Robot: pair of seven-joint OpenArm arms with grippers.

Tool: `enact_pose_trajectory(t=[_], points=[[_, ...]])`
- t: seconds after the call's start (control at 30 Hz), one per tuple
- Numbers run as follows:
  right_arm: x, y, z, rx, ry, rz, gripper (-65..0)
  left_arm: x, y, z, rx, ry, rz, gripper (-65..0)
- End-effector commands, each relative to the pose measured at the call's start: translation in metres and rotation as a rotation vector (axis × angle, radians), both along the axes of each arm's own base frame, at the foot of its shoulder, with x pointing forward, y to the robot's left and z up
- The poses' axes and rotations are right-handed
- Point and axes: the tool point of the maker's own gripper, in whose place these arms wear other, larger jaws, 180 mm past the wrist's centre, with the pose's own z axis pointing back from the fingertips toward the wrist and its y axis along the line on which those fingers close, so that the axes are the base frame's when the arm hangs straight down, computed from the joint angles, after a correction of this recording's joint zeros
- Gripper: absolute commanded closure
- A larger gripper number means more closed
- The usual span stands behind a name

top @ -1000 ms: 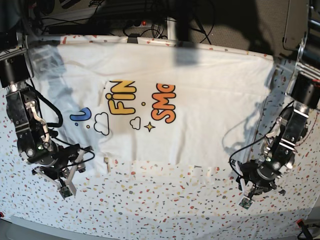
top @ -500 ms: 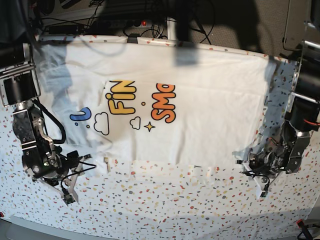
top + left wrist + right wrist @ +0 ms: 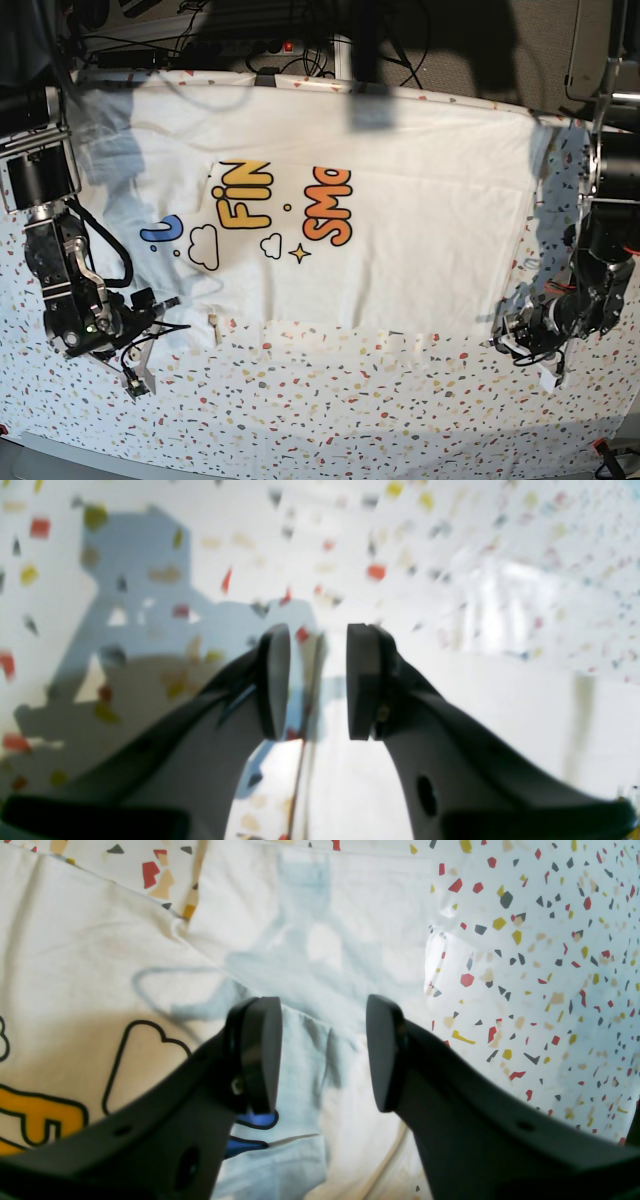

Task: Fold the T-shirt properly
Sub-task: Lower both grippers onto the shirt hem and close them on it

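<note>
The white T-shirt (image 3: 420, 230) lies spread flat, print up, across the table's far half. Yellow "FIN", orange "SMO", a blue letter, clouds and a star show. My left gripper (image 3: 516, 336) is open, low at the shirt's near right corner. In the left wrist view its fingertips (image 3: 272, 680) straddle a thin fabric edge, with the gripper (image 3: 317, 680) where white cloth (image 3: 500, 715) meets the speckled cover. My right gripper (image 3: 150, 308) is open at the shirt's near left edge. In the right wrist view it (image 3: 322, 1055) hovers over the shirt (image 3: 75, 955), beside a cloud outline and a blue letter.
The speckled table cover (image 3: 330, 400) shows in front of the shirt and at both sides. Cables and dark equipment (image 3: 250, 30) lie behind the table's back edge. A grey panel (image 3: 590, 40) stands at the back right.
Both arms have stayed near the shirt. The left gripper came down and turned at the near right corner. The right gripper stayed at the shirt's near left edge.
</note>
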Motion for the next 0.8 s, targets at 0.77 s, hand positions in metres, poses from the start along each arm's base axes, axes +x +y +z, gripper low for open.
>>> enact_pose_trajectory(t=[0.77], points=[[0.011, 0.002, 0.021, 0.012, -0.045, 0.025, -27.7, -0.001, -0.010, 0.001, -0.042, -0.076, -0.064, -18.5]])
